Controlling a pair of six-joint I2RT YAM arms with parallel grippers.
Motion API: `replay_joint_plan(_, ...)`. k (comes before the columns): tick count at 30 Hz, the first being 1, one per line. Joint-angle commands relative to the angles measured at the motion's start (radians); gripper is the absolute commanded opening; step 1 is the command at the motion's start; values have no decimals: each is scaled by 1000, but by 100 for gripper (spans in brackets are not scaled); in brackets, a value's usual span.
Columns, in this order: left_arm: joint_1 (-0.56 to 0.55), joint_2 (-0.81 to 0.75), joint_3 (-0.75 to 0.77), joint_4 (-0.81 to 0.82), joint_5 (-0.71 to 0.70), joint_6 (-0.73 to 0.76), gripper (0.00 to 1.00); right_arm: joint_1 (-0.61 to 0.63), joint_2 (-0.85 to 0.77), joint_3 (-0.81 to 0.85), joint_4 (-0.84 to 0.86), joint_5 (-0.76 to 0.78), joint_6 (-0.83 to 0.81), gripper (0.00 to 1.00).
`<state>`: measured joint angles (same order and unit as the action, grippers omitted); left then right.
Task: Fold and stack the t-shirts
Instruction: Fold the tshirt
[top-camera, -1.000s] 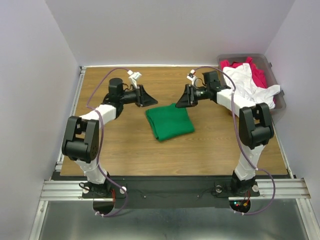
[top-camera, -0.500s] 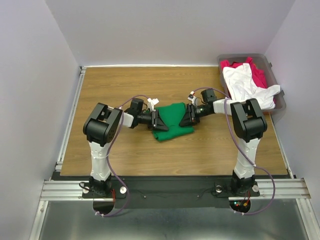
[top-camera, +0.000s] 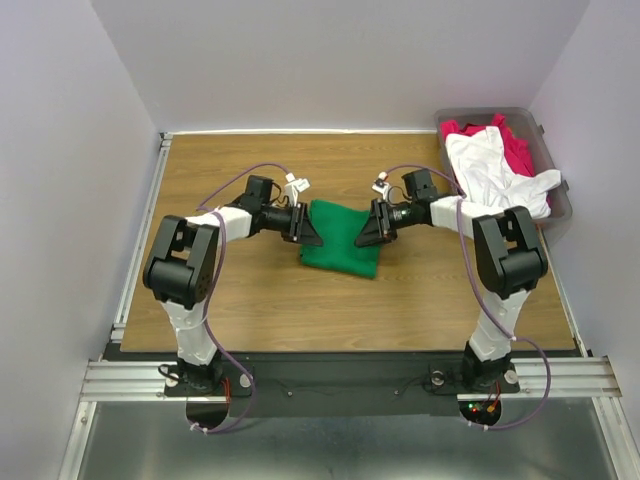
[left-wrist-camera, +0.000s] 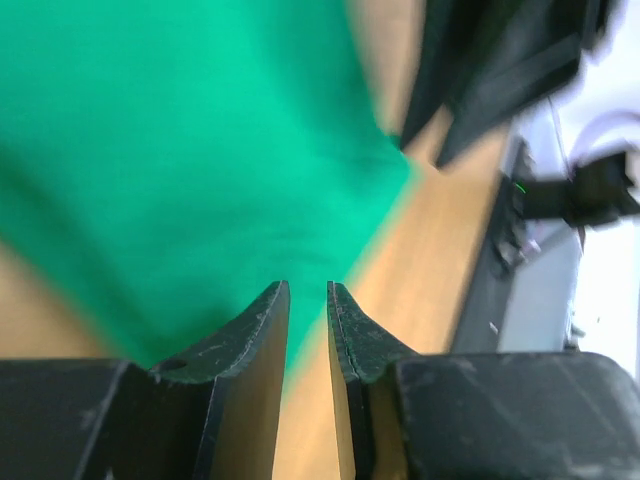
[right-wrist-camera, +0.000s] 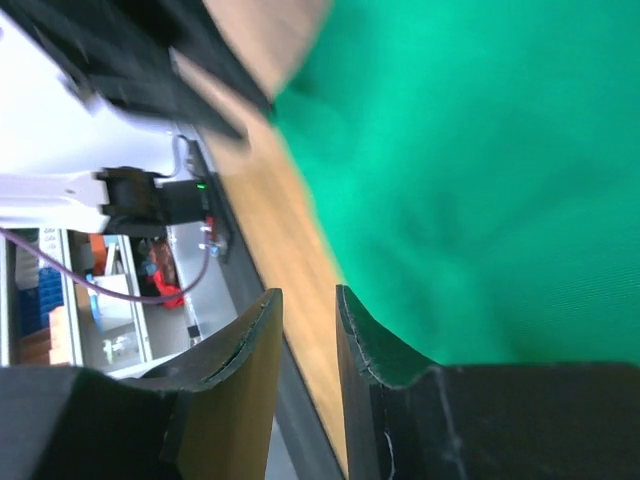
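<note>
A folded bright green t-shirt (top-camera: 340, 240) lies in the middle of the wooden table (top-camera: 250, 300). My left gripper (top-camera: 312, 228) lies low at its left edge and my right gripper (top-camera: 365, 230) at its right edge, pointing at each other. In the left wrist view the green t-shirt (left-wrist-camera: 180, 150) is blurred beyond my left gripper (left-wrist-camera: 308, 292), whose jaws stand a narrow gap apart with nothing between them. The right gripper (right-wrist-camera: 307, 295) shows the same narrow empty gap beside the green t-shirt (right-wrist-camera: 480, 160). A white t-shirt (top-camera: 490, 170) and a red t-shirt (top-camera: 520, 150) lie crumpled in the bin.
The grey plastic bin (top-camera: 562, 212) stands at the table's back right corner, and the white shirt hangs over its rim. Purple walls close in the left, back and right sides. A metal rail (top-camera: 350, 378) with the arm bases runs along the near edge.
Both arms came down a little at the green shirt's two sides. The shirt has shifted slightly toward the back and sits more squarely. The right jaws narrowed a little.
</note>
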<state>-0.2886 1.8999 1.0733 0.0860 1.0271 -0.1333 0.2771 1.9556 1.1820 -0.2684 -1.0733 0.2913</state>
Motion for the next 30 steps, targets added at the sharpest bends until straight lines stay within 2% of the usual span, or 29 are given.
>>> replay_joint_plan(1, -61, -134, -56, 9, 105, 29, 33, 49, -116, 1, 31, -47, 52, 34)
replay_joint_plan(6, -72, -79, -113, 54, 64, -3, 33, 135, -74, -64, 44, -36, 28, 36)
replay_joint_plan(10, -23, 72, -118, 51, 18, -2, 33, 128, 38, -58, 41, -24, -9, 35)
replay_joint_plan(15, 68, 156, -111, 32, -36, -11, 33, 73, 143, -65, 9, 59, -70, 28)
replay_joint_plan(18, 92, 143, -125, 18, -21, 14, 33, 28, 143, -53, -46, 58, -125, 28)
replay_joint_plan(24, 89, -5, -153, -17, 108, 87, 27, 28, 22, 36, -228, -145, -282, 29)
replay_joint_plan(27, 89, -65, -69, -45, 139, 110, 27, 27, -30, 120, -235, -119, -317, 31)
replay_joint_plan(30, 72, -68, 49, -23, 82, 81, 31, 27, 11, 227, -232, -70, -313, 32)
